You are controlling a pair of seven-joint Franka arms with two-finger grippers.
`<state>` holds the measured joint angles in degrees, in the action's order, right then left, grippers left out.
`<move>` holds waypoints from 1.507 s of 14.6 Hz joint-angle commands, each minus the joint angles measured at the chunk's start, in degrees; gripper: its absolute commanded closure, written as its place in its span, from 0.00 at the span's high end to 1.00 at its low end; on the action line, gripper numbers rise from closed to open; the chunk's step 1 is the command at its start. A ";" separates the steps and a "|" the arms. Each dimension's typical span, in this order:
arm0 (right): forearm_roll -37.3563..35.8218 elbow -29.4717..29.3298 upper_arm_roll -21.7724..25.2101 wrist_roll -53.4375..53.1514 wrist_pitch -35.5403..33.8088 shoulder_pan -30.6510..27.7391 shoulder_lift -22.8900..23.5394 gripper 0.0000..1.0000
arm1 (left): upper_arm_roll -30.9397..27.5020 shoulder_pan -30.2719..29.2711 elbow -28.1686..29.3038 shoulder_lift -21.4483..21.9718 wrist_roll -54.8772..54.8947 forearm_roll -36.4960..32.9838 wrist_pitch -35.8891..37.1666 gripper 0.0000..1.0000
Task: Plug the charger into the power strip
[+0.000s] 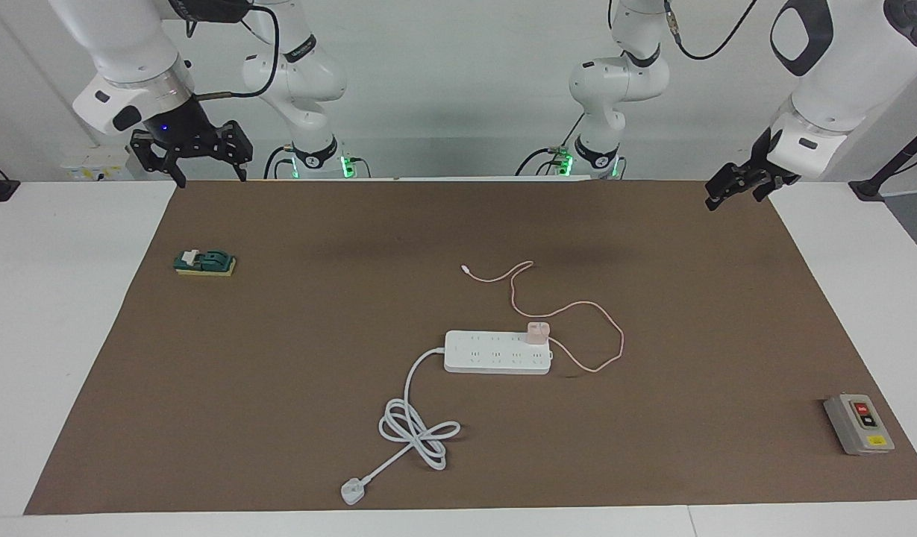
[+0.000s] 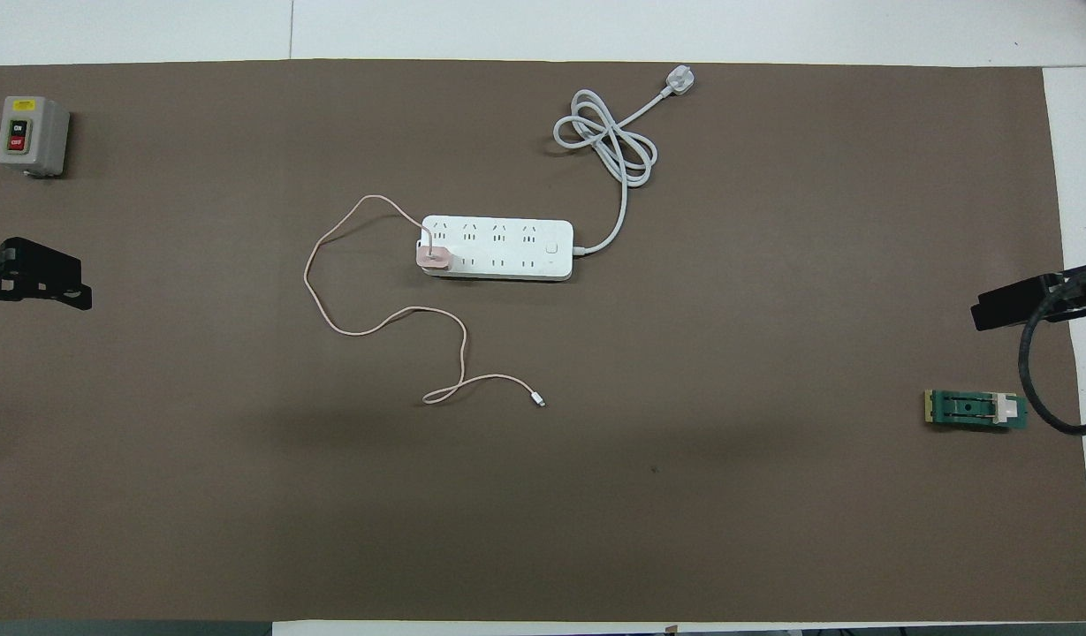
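Note:
The white power strip (image 1: 488, 352) (image 2: 498, 248) lies on the brown mat near the table's middle. The pale-pink charger (image 1: 538, 333) (image 2: 434, 257) stands upright in a socket at the strip's end toward the left arm's end. Its thin pink cable (image 1: 607, 321) (image 2: 330, 318) loops over the mat to a tiny white connector (image 1: 465, 269) (image 2: 540, 402), nearer to the robots than the strip. My left gripper (image 1: 736, 195) (image 2: 39, 283) is open and empty, raised over the mat's edge at the left arm's end. My right gripper (image 1: 210, 176) (image 2: 1024, 305) waits open and empty over the mat's edge at the right arm's end.
The strip's thick white cord coils (image 1: 417, 429) (image 2: 609, 141) and ends in a white three-pin plug (image 1: 351, 491) (image 2: 679, 81) farther from the robots. A grey box with red and black buttons (image 1: 859, 424) (image 2: 32, 135) lies at the left arm's end. A green and yellow block (image 1: 204, 262) (image 2: 975, 410) lies at the right arm's end.

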<state>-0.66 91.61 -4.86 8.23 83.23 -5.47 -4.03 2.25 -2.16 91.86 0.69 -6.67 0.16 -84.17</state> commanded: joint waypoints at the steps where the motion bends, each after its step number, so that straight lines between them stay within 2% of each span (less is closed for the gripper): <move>1: -0.22 0.24 0.12 0.65 -0.53 -0.16 -0.63 1.00 | 0.21 0.23 1.30 1.51 1.05 0.45 0.41 1.00; 8: -0.22 0.24 0.12 0.65 -0.44 -0.16 -0.63 1.00 | 0.65 1.72 1.56 1.33 3.25 1.07 -4.85 1.00; 13: -0.22 0.24 0.12 0.65 -0.44 -0.16 -0.63 1.00 | 0.65 2.68 1.74 1.42 3.95 1.07 -4.86 1.00; 17: -0.22 0.24 0.12 0.65 -0.35 -0.16 -0.63 1.00 | 0.65 2.95 1.83 1.51 10.71 1.07 -4.34 1.00; 22: -0.22 0.24 0.12 0.65 -0.35 -0.16 -0.63 1.00 | 0.65 2.95 1.92 1.60 10.63 1.07 -3.72 1.00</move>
<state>-0.66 91.61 -4.86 8.23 83.23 -5.47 -4.03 3.58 0.19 92.33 1.08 3.02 0.73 -87.80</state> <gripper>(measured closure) 0.000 0.000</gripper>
